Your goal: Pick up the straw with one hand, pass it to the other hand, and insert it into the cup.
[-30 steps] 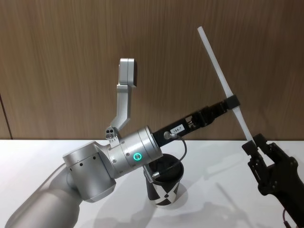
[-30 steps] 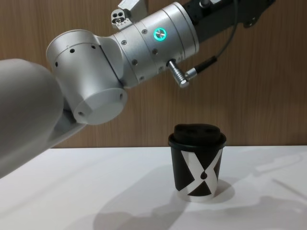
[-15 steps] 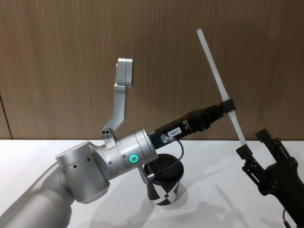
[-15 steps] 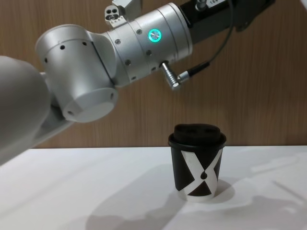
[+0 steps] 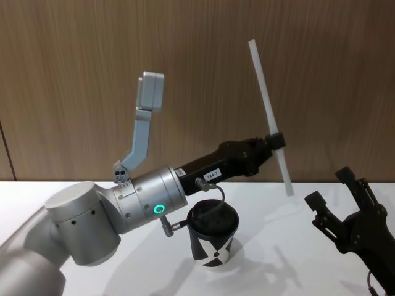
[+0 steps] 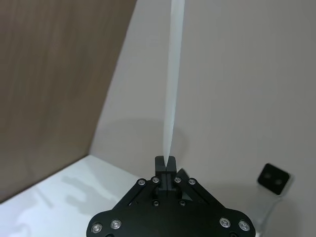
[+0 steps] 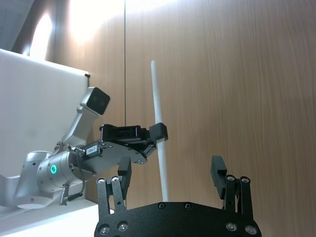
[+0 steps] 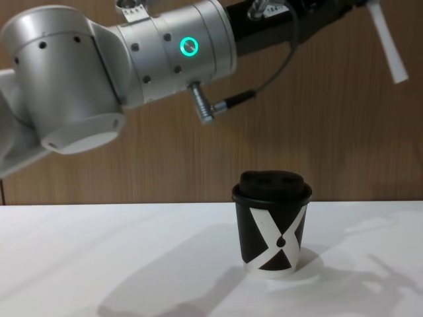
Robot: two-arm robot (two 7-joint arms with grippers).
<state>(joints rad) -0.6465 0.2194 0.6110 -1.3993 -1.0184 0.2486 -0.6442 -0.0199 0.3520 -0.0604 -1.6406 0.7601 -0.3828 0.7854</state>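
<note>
A small black blocky two-finger gripper, the right one [image 5: 330, 188] [image 7: 170, 168], hangs to the right of the cup with its fingers spread wide and nothing between them. The small black paper cup [image 5: 213, 237] [image 8: 272, 231], with a bold white X pattern and a black domed lid on top, stands upright on the white table [image 8: 99, 264]. Above the cup and to its left, the thick silver-grey cylindrical arm [image 5: 123, 209] [image 8: 132, 59] with a green light ring [image 5: 159, 209] [image 8: 189, 45] reaches across. Its long black left gripper [image 5: 276, 142] [image 6: 167, 163] [image 7: 159, 133], above and right of the cup, is pinched on the thin white straw [image 5: 261, 80] [image 6: 174, 74] [image 7: 156, 98] [image 8: 386, 43] below its middle. The straw is tilted; its lower end hangs in the air up and right of the cup, near the right gripper but apart from it. Behind the cup rises a brown wooden wall [image 5: 74, 74].
</note>
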